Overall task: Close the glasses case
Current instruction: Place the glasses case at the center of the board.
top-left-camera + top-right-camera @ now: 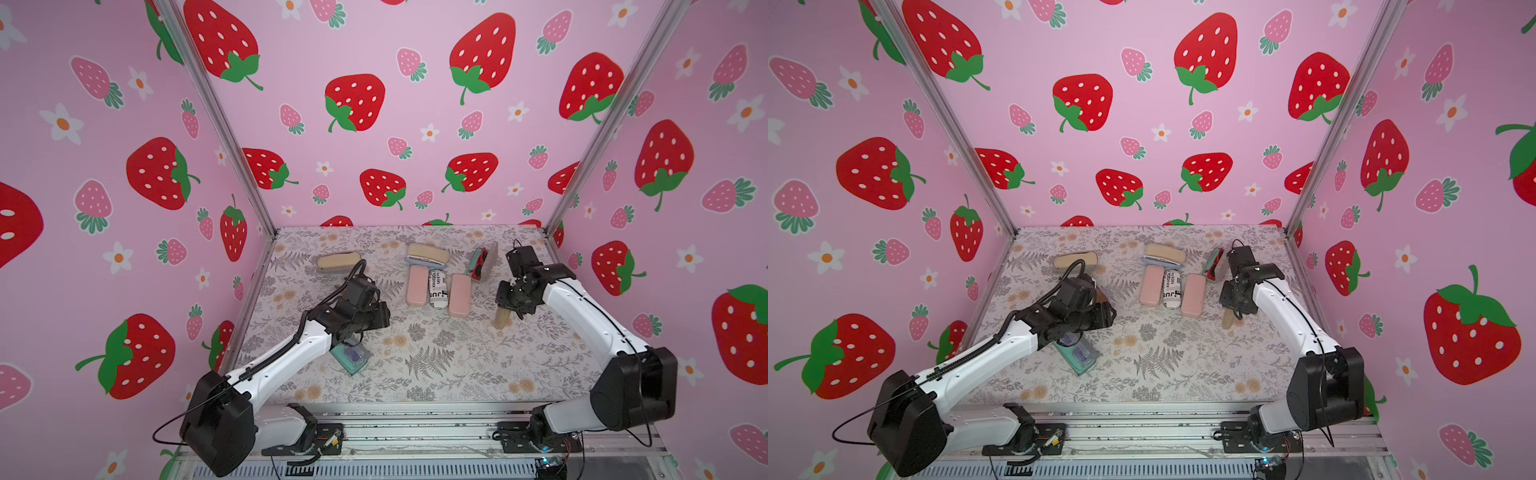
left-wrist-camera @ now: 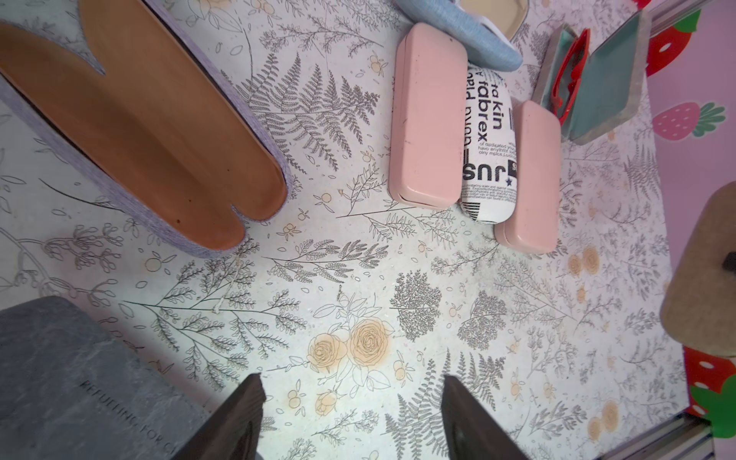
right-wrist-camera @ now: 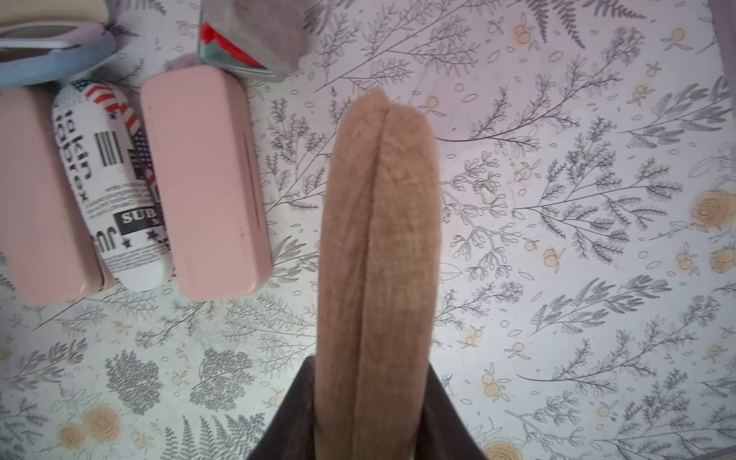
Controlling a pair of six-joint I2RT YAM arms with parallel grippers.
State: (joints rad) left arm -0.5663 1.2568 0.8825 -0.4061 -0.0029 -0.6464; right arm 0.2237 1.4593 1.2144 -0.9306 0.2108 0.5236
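While the right gripper (image 3: 372, 384) stays out of reach of the other arm, it is clenched on the tan glasses case (image 3: 378, 239). The case runs straight out from between its fingers, and the two halves meet along a thin seam. In both top views the case (image 1: 501, 319) (image 1: 1228, 321) hangs on end under that gripper, with its lower end above the tabletop (image 1: 436, 374).

The left gripper (image 2: 352, 384) is released. Its fingers (image 2: 239, 418) are spread wide, and only the floral print shows between them. Just off one finger lies a gray slab (image 2: 59, 378), too cropped to identify. Farther out on that side a lavender case (image 2: 139, 131) lies open with its orange lining up.

Ahead of the left gripper, two pink cases (image 2: 428, 115) (image 2: 529, 175) flank and touch a newsprint-patterned case (image 2: 490, 139). Beyond them a blue case (image 2: 470, 36) lies against the row's far end. Beside it an open gray case (image 2: 605, 79) with a teal lining holds red glasses (image 2: 569, 75). From the right gripper this row lies off to one side of the held case, near but apart from it.
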